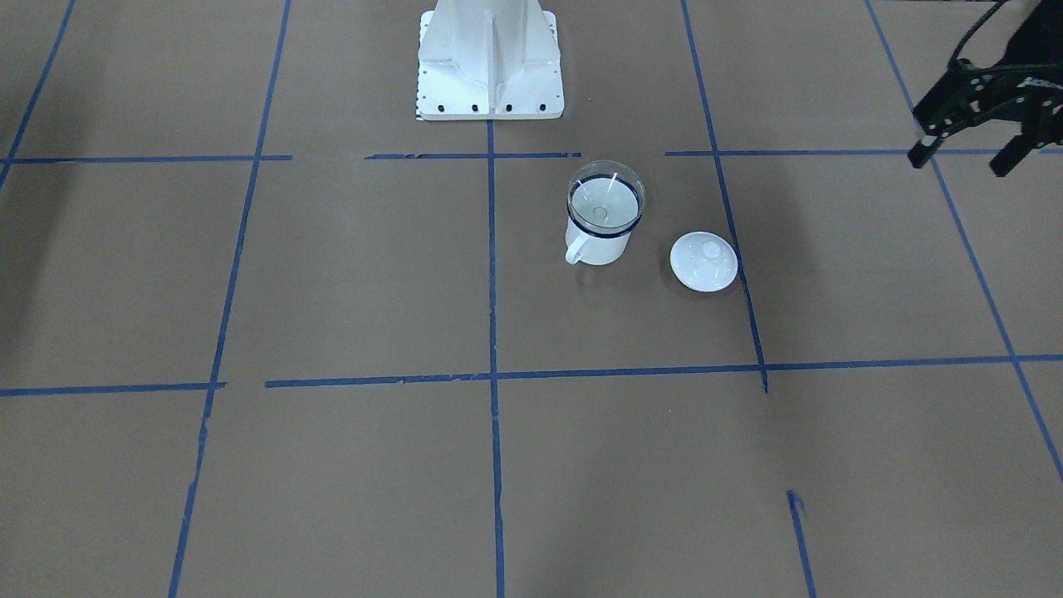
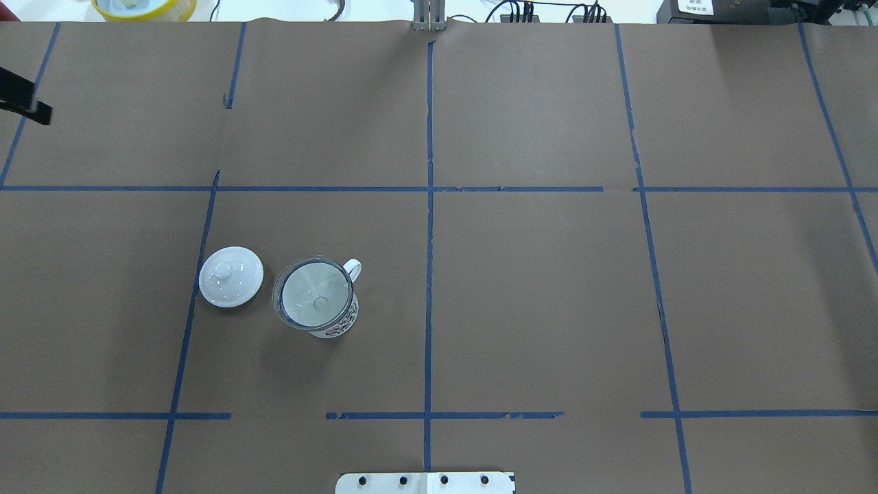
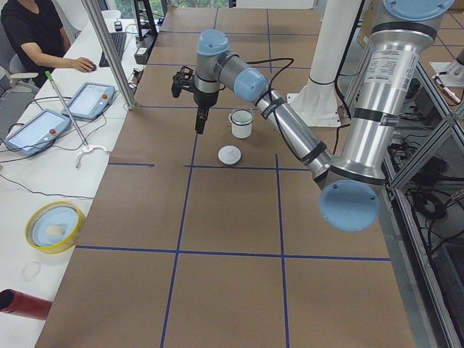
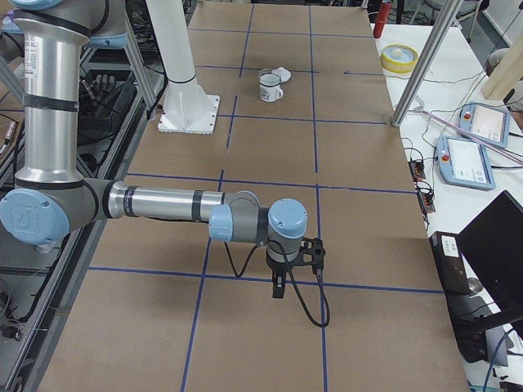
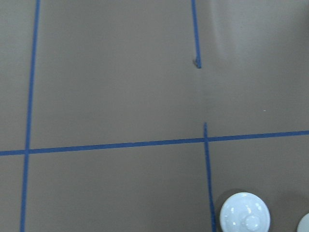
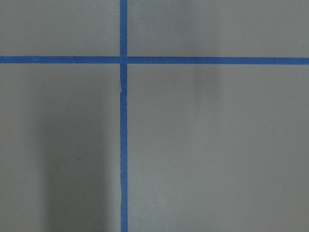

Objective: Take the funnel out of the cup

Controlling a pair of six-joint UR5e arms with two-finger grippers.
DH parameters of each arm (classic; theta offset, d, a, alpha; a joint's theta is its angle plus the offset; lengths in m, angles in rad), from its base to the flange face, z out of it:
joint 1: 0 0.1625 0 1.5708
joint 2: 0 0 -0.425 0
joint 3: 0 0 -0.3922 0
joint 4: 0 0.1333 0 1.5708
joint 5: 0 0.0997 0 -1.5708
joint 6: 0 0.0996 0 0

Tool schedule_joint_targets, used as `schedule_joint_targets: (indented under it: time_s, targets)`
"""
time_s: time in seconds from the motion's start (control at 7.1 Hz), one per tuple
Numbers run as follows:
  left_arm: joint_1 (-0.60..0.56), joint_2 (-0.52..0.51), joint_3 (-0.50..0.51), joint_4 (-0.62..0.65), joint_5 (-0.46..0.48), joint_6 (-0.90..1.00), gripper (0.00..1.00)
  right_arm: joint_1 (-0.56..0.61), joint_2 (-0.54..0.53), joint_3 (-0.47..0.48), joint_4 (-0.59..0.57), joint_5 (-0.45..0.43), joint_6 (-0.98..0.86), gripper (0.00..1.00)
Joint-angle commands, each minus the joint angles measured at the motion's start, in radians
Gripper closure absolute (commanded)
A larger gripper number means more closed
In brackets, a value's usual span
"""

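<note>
The clear funnel (image 1: 605,195) sits upright in the white mug with a dark blue rim, the cup (image 1: 600,246), with its cone resting on the rim. In the overhead view the funnel (image 2: 312,291) fills the cup's (image 2: 341,322) mouth, and the handle points away from the robot. My left gripper (image 1: 962,159) is open and empty, high and far off to the cup's side beyond the lid. My right gripper (image 4: 278,287) shows only in the exterior right view, far from the cup, and it is open.
A white round lid with a knob (image 1: 703,261) lies flat on the table next to the cup, on the left gripper's side; it also shows in the left wrist view (image 5: 245,216). The white robot base (image 1: 490,58) stands behind the cup. Blue tape lines cross the brown table.
</note>
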State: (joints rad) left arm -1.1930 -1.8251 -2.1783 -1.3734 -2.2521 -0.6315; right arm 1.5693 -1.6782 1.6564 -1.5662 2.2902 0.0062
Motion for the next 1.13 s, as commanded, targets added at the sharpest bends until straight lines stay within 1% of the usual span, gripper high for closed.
schedule_joint_targets:
  time_s: [0.0,0.14,0.28,0.42,0.7,0.85,0.99]
  targets:
    - [0.207,-0.092,-0.005,0.004,0.131,-0.162,0.00,0.000,0.000,0.000,0.000,0.000,0.000,0.00]
    - [0.305,-0.129,0.005,0.028,0.213,-0.230,0.00,0.000,0.000,0.000,0.000,0.000,0.000,0.00]
    - [0.410,-0.207,0.033,0.104,0.250,-0.279,0.00,0.000,0.000,0.000,0.000,0.000,0.000,0.00]
    - [0.476,-0.286,0.061,0.163,0.275,-0.331,0.00,0.000,0.000,0.000,0.000,0.000,0.000,0.00]
    - [0.548,-0.313,0.077,0.165,0.276,-0.362,0.00,0.000,0.000,0.000,0.000,0.000,0.000,0.00]
    - [0.614,-0.347,0.118,0.159,0.320,-0.432,0.00,0.000,0.000,0.000,0.000,0.000,0.000,0.00]
    - [0.682,-0.380,0.194,0.148,0.389,-0.462,0.00,0.000,0.000,0.000,0.000,0.000,0.000,0.00]
